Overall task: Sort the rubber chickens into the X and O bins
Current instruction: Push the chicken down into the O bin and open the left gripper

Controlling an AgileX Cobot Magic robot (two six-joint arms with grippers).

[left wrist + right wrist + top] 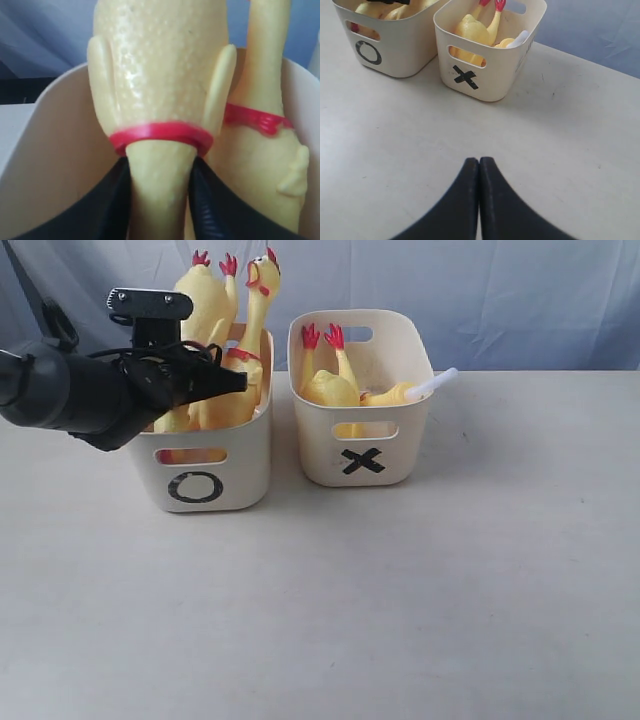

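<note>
**Chicken gripped at the O bin**

Exterior: the left gripper (232, 381) reaches into the O bin (240, 455), beside the X bin (395, 445).
Left wrist: its jaws pinch a rubber chicken (160, 70) by the neck, likely for placing it.
Right wrist: the right gripper (479, 165) is closed and idle above the table (395, 150).

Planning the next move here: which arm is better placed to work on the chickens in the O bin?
Left. The left tool grips one chicken by the neck, just under its red band, inside the O bin. The right tool is shut over the table, away from that bin.
</note>
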